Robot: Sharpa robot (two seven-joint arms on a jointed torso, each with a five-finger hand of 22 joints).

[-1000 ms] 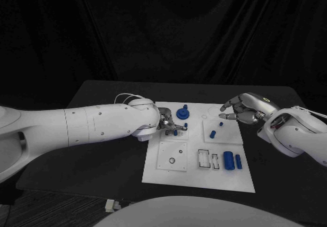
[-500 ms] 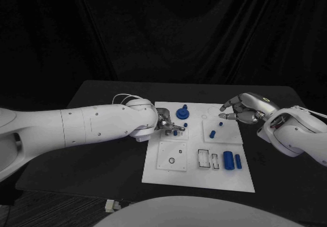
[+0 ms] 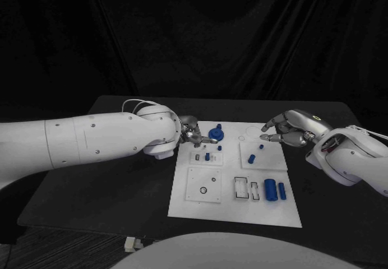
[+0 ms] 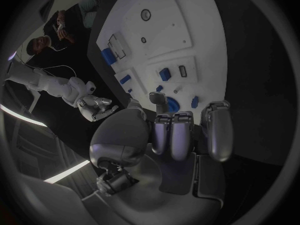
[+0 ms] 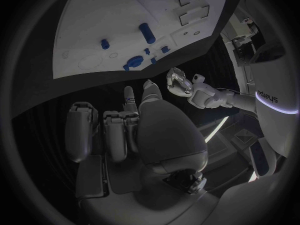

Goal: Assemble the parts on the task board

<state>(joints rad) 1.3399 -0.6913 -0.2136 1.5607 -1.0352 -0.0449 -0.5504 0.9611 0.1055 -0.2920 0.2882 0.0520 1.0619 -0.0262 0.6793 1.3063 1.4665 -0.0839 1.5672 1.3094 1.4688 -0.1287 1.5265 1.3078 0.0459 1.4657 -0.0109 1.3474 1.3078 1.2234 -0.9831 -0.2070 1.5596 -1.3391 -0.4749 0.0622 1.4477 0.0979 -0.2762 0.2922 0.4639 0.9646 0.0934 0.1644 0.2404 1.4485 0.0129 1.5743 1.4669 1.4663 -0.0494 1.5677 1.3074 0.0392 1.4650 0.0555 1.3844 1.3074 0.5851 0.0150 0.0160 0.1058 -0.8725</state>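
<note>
Seemingly blue part beside left hand

The task board looks like smooth matt white plastic. The blue parts on it seem plastic too, with a slight sheen. The bench is matt black. Both arms wear glossy white shells; the left hand and right hand look like brushed silver metal, their fingers smooth and satin. Black cloth hangs behind, in soft folds.
</note>
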